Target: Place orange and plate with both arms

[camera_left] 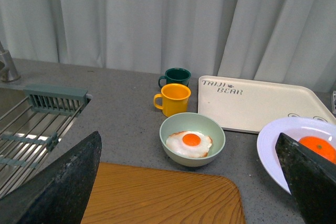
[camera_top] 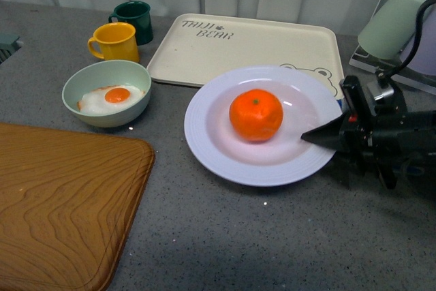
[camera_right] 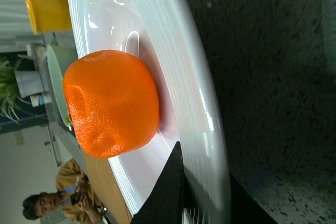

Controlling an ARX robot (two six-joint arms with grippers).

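Our right pincer lies at the plate's right edge. One dark finger rests on top of the ridged rim and points in toward the orange. The jaws are clamped on the rim. Our left pincer is out of the front view. Its wrist camera shows its two fingers spread wide with nothing between them, hanging above the counter and the board.

The orange sits in the plate's well, about at the centre, green stem dot up, clear of the finger. The plate is tilted, its right side lifted off the grey counter, and its far edge overlaps the near right part of the tray. To the plate's left, close but apart, is a green bowl with a fried egg in it. Behind the bowl stand a yellow mug and a dark green mug. The board lies at the near left.
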